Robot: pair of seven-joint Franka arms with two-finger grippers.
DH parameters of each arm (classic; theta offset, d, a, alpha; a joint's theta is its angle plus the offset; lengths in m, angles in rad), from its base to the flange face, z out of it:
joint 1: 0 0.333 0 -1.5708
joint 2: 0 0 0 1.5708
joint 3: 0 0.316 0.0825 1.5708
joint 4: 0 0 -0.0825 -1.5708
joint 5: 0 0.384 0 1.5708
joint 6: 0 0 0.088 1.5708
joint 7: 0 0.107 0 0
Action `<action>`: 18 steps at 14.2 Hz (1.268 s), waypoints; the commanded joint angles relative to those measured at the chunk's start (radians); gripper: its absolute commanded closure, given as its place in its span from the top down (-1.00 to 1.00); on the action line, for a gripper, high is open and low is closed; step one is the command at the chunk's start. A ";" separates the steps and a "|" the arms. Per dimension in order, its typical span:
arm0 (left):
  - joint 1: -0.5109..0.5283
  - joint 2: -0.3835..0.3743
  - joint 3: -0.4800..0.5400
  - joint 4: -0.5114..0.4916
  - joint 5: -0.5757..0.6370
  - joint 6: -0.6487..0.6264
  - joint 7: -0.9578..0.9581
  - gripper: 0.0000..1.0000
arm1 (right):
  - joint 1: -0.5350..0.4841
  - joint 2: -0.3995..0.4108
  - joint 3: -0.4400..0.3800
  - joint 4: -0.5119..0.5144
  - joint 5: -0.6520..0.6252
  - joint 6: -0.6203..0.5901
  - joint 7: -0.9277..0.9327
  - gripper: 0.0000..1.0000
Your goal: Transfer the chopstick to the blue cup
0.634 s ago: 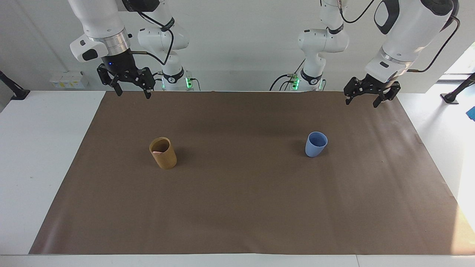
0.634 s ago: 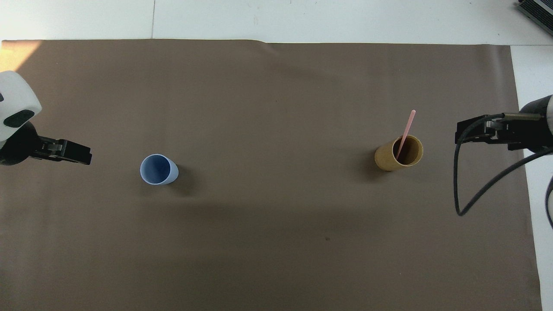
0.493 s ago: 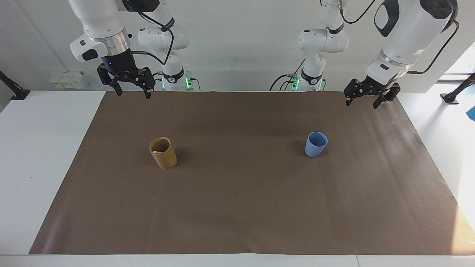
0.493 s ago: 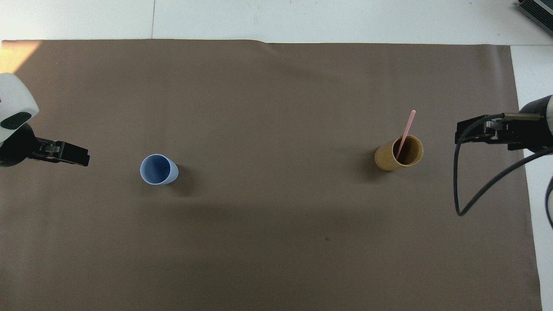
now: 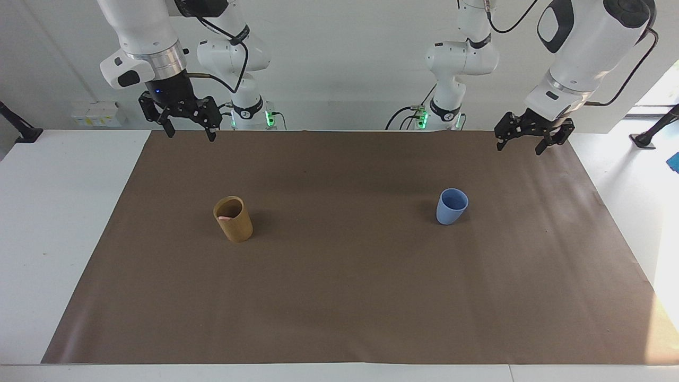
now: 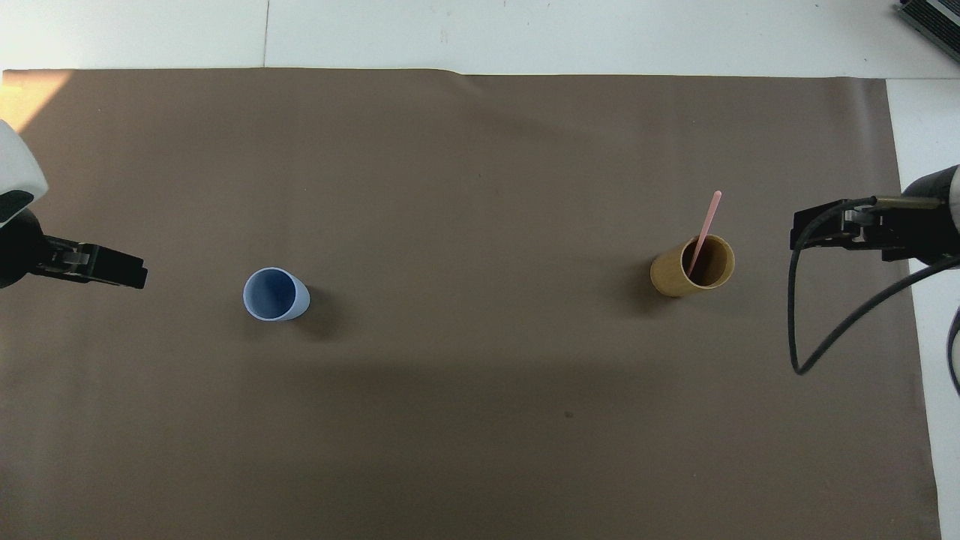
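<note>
Pink chopstick (image 6: 705, 227) probably leans in the tan cup (image 5: 233, 219) (blue cup (image 5: 452, 207) empty); right gripper (image 5: 186, 127) and left gripper (image 5: 530, 142), both spread, haven't started: right one must pinch it.

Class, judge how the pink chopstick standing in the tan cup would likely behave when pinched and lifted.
The chopstick looks straight, so probably stiff. Thin, so likely light and apt to slip or pivot. Leaning on the tan cup, it might tip it if dragged sideways.

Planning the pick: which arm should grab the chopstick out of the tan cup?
Right, probably. The chopstick stands in the tan cup toward the right arm's end of the table. The right gripper hangs open at that end; the left gripper, also open, hangs by the blue cup.
</note>
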 commanded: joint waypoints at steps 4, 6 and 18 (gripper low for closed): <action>0.003 -0.006 -0.004 0.004 -0.006 -0.013 0.004 1.00 | -0.019 -0.017 0.006 -0.025 0.028 0.019 -0.026 1.00; 0.003 -0.012 -0.004 -0.016 -0.006 0.015 0.004 1.00 | -0.019 -0.017 0.006 -0.025 0.028 0.019 -0.027 1.00; -0.064 0.080 -0.006 -0.495 -0.014 0.645 -0.172 1.00 | -0.031 -0.020 0.004 -0.032 0.028 0.020 -0.035 1.00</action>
